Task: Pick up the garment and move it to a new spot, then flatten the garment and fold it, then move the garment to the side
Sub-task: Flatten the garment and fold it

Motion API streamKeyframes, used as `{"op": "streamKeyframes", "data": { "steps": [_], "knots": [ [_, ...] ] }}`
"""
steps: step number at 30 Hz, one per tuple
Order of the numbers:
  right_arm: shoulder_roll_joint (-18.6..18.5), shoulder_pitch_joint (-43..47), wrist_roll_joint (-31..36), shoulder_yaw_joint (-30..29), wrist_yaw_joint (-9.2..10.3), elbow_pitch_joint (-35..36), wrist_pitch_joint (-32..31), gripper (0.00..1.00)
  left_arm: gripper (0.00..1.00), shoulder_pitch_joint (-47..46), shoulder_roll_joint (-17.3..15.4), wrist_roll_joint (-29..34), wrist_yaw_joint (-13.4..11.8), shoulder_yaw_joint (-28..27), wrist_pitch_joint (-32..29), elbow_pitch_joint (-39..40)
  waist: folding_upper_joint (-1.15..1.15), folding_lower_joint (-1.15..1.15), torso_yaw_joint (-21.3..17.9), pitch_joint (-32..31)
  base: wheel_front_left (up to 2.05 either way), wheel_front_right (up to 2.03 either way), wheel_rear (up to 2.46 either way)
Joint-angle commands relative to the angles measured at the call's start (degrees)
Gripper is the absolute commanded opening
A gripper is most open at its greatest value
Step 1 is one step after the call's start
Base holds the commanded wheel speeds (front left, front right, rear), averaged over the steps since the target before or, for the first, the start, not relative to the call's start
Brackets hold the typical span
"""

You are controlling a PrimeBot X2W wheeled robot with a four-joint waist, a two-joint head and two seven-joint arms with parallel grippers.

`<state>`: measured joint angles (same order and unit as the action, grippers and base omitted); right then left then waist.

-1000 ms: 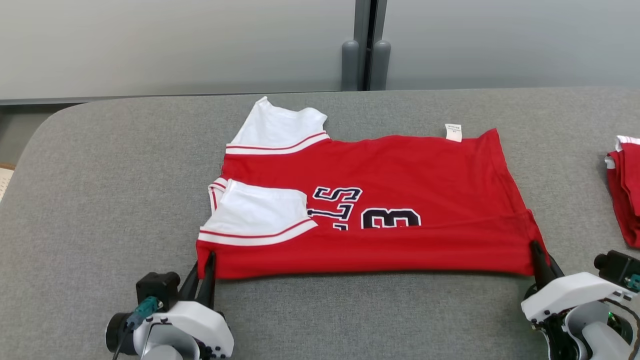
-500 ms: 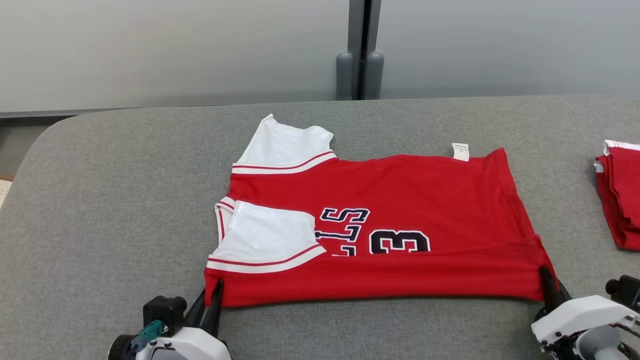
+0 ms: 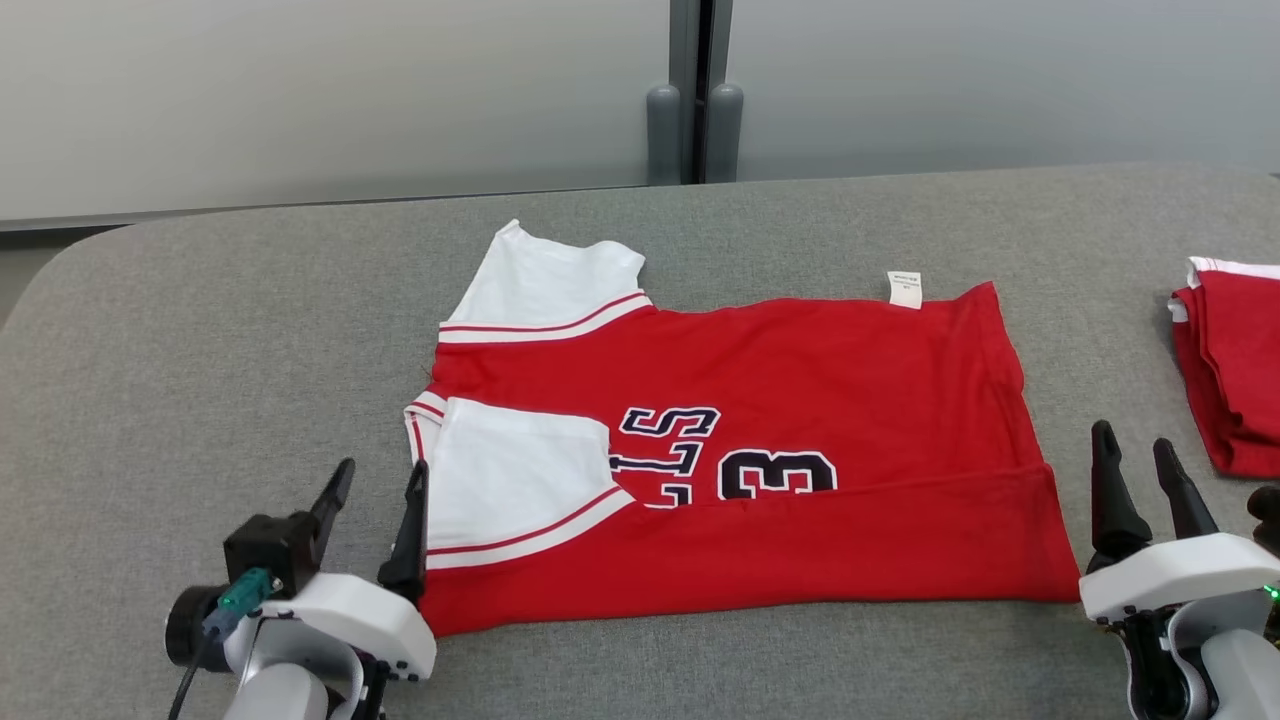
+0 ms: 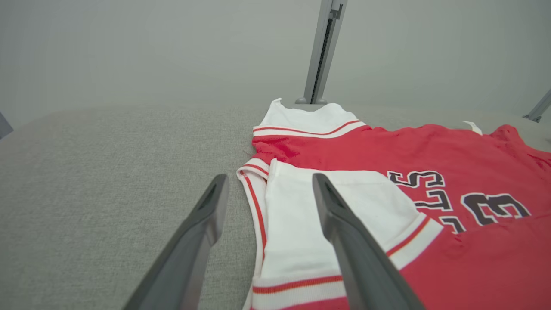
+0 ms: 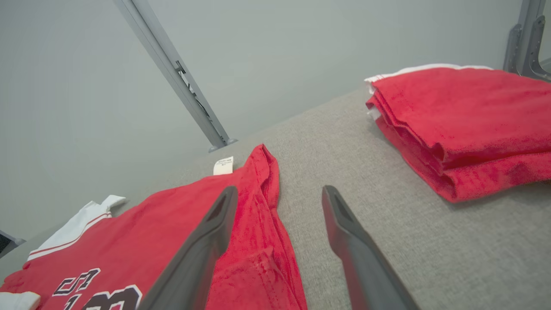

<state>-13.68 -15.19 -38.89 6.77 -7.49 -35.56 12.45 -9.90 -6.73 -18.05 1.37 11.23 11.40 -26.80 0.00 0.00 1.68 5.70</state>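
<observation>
The garment [image 3: 800, 400] is a red jersey with white sleeves and dark numerals, lying flat on the grey table [image 3: 200, 330]. Its near edge is folded up over the lower half of the lettering. My left gripper [image 3: 380, 475] stands open at the garment's near left corner, one finger over the white sleeve, with nothing between its fingers. In the left wrist view the left gripper [image 4: 270, 181] straddles the collar edge of the garment [image 4: 430, 146]. My right gripper [image 3: 1132, 440] is open and empty just off the right edge. In the right wrist view the right gripper [image 5: 280, 191] is beside the garment's hem [image 5: 181, 206].
A pile of folded red garments [image 3: 1235, 370] lies at the table's right edge, close to my right gripper, and shows as a folded stack [image 5: 465, 112] in the right wrist view. A grey wall with a vertical post [image 3: 690, 100] runs behind the table.
Both grippers were shut on the garment's near corners. They have opened, let go and lifted clear. The near strip now lies folded over the numerals. The head camera shifted slightly.
</observation>
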Motion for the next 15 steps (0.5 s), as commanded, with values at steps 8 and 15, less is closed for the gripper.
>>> {"op": "streamKeyframes", "data": {
  "steps": [8, 15],
  "knots": [
    [1.70, -4.40, 10.10, -2.48, 0.00, 7.66, 1.09, 1.00, 1.00, -13.46, -2.99, 0.55, 0.06, -0.77, -2.74, 0.77, 0.00, 0.00, -2.04, 6.60, 0.00, 0.00, 0.00],
    [3.41, -10.30, 14.73, -1.99, 0.00, 11.23, -2.10, 1.00, 1.00, -26.60, -7.15, 1.89, 3.58, 1.87, -11.53, -3.45, 0.00, 0.00, -4.58, 13.01, 0.00, 0.00, 0.00]
  ]
}}
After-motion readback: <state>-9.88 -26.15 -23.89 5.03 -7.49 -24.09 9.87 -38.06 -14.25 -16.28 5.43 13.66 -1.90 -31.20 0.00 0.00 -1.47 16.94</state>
